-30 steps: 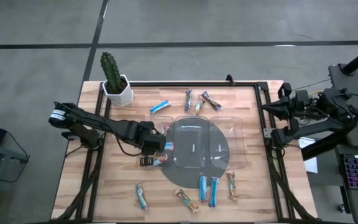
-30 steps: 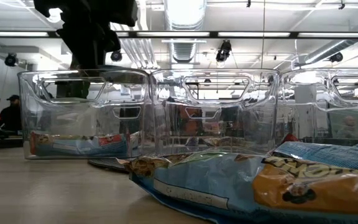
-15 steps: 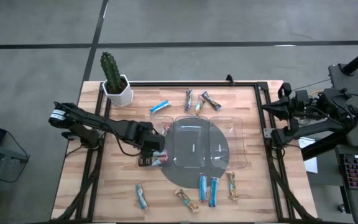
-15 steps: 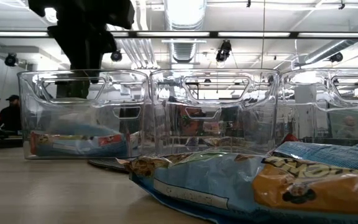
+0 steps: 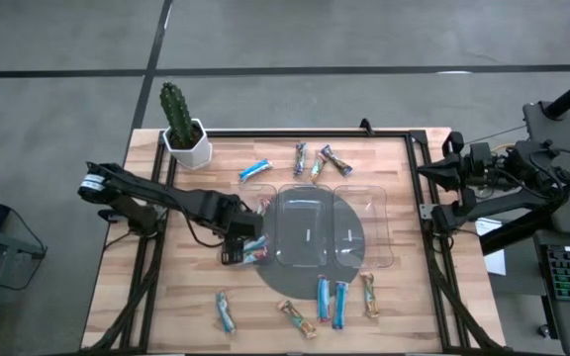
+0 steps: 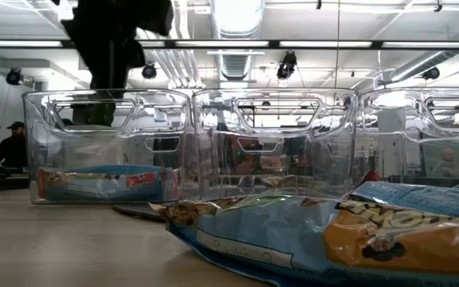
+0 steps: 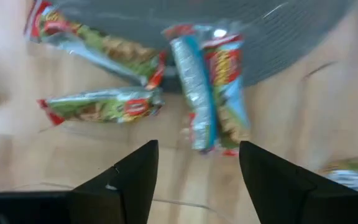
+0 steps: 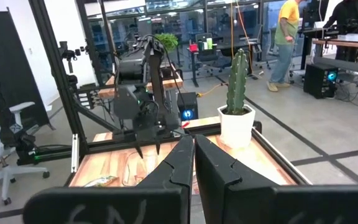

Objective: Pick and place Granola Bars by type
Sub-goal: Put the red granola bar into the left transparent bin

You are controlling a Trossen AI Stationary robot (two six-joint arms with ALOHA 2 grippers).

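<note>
My left gripper (image 5: 246, 244) hangs open, pointing down over the left compartment of the clear tray (image 5: 376, 229), touching nothing. Below its fingers, in the left wrist view, a blue-and-red granola bar (image 7: 211, 87) lies flat beside two green-and-red bars (image 7: 101, 106). The low view shows wrapped bars (image 6: 102, 182) on the floor of that left compartment. Loose bars lie on the table: a blue one (image 5: 255, 170) and three multicoloured ones (image 5: 317, 162) at the far side, and several (image 5: 331, 301) at the near side. My right gripper (image 8: 193, 152) is shut and parked level off the table's right edge.
A potted cactus (image 5: 179, 124) stands at the far left corner. A round grey mat (image 5: 295, 282) lies under the tray. A black frame (image 5: 419, 188) runs along the table's edges. The middle and right compartments hold no bars in the low view.
My left gripper has opened over the tray's left compartment and let go of the blue-and-red bar. The bar has dropped and now lies flat in that compartment. The hand has stayed in place, rolling slightly.
</note>
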